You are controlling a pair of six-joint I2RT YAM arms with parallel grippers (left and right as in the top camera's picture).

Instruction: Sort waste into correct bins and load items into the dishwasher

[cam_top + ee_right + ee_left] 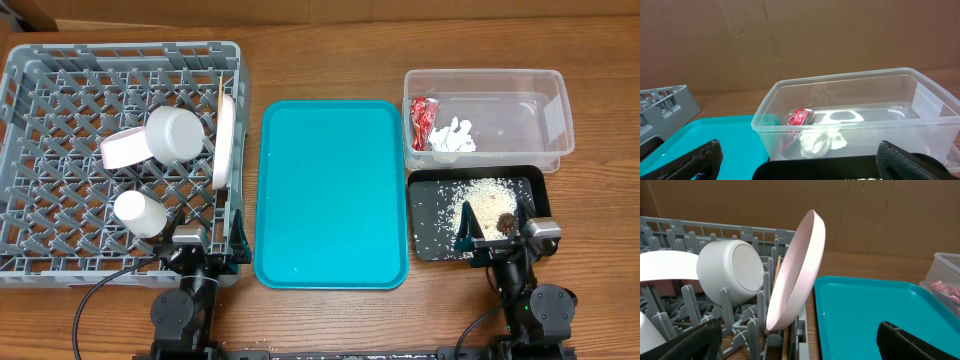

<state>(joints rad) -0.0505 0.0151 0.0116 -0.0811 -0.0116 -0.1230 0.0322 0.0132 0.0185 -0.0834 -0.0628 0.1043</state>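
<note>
Dishes fill the grey rack (30,60) at the left edge of the desk. A pink bowl (125,148) lies on its side against a white bowl (178,132), and a cup (138,212) lies nearer the front edge. The plate (226,140) stands on edge along the rack's right wall, with the chopsticks (774,275) tucked just behind it.

My left pincer (208,240) hangs over the rack's front right corner, spread wide and holding nothing. A teal tray (330,190) lies in the middle of the desk.

Toward the back right corner, the clear tub (540,85) holds the red-and-white wrapper (420,120) and the tissue (455,138), which touch each other at its left end. In front of it, the black tray (428,245) carries scattered rice (480,195) and a brown lump (506,220).

My right pincer (495,240) sits over that tray's front edge, also wide open and empty.
</note>
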